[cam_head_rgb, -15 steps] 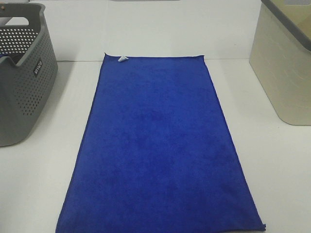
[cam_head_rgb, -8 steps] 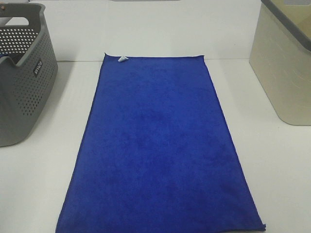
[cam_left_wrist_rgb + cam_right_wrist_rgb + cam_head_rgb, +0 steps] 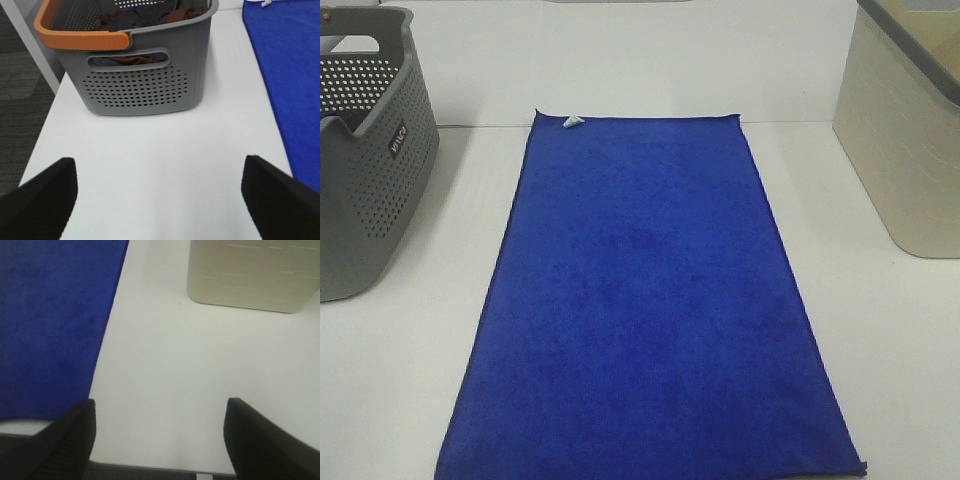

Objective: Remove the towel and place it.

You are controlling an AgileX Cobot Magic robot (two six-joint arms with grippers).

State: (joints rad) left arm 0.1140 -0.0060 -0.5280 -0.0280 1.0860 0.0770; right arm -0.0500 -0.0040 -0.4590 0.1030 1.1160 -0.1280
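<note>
The towel (image 3: pixel 645 300) lies spread flat in the middle of the white table (image 3: pixel 410 380), its long axis running from the near edge toward the back wall, with a small white tag (image 3: pixel 572 121) at the far left corner. It is out of the basket and smooth, so the task looks close to finished, or the towel may yet need moving; the pictures do not settle which.

Neither arm shows in the high view. The left claw (image 3: pixel 160 195) hangs over bare table with its jaws spread wide and nothing between them; the towel's long left edge lies off to its inner side, near but not under it. The right claw (image 3: pixel 157 432) also stands wide and empty over bare table near the front edge, and the towel's near right corner sits just beside its inner finger (image 3: pixel 60 440). The right arm therefore seems a little nearer to a corner it could pinch.

The grey basket (image 3: pixel 365 160), perforated and with an orange handle (image 3: pixel 80 37), stands at the far left, clear of the towel, and holds dark clothes (image 3: pixel 135 20). A beige bin (image 3: pixel 905 140) stands at the far right, also apart from the towel. Beyond the table's left side the floor is dark carpet (image 3: pixel 20 95)
</note>
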